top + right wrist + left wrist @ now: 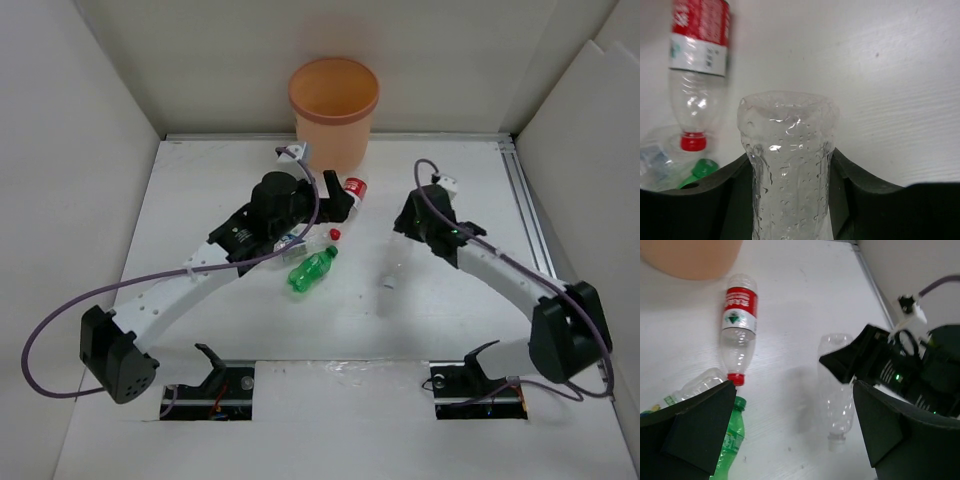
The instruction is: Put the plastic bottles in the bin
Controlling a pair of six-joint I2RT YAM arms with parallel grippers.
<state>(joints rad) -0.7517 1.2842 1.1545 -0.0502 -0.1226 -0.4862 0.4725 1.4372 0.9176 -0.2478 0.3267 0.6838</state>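
Observation:
The orange-peach bin (pixel 334 105) stands at the back centre; its wall shows in the left wrist view (pixel 690 257). My right gripper (pixel 403 240) is shut on a clear label-less bottle (pixel 393 268), whose body fills the space between the jaws (pixel 787 165). My left gripper (pixel 335 207) is open and empty above the table (pixel 795 440). A red-label bottle (pixel 740 320) lies in front of the bin, red cap toward me. A green bottle (pixel 312 270) lies below it. Another clear bottle (pixel 700 384) is half hidden by my left finger.
White walls enclose the table on three sides. A metal rail (pixel 525 205) runs along the right edge. A purple cable (pixel 60 310) loops from the left arm. My two grippers are close together near the table's middle.

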